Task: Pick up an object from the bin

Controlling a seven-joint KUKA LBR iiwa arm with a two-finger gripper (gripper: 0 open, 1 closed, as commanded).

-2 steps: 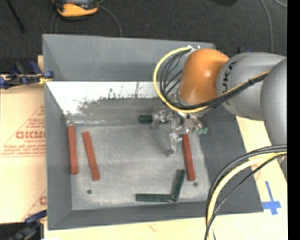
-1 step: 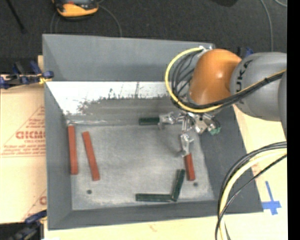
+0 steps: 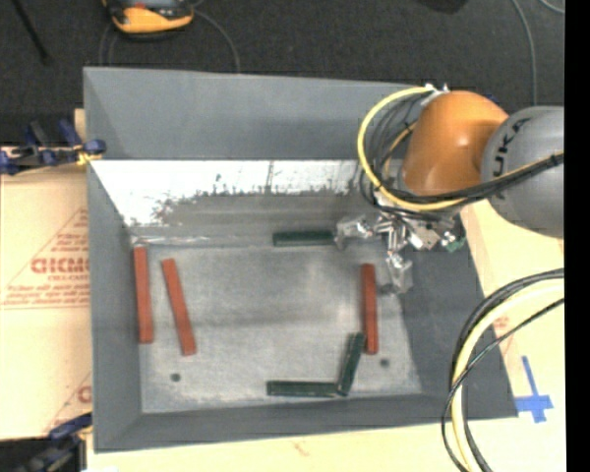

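The arm, capped in orange, is seen above the right side of the bin.
The gripper is lowered near the right wall, just beside the upper end of a red stick; whether it is open or closed cannot be told. Two more red sticks are laid along the left wall. A dark green stick is placed by the back wall, and two other green sticks meet near the front right corner.
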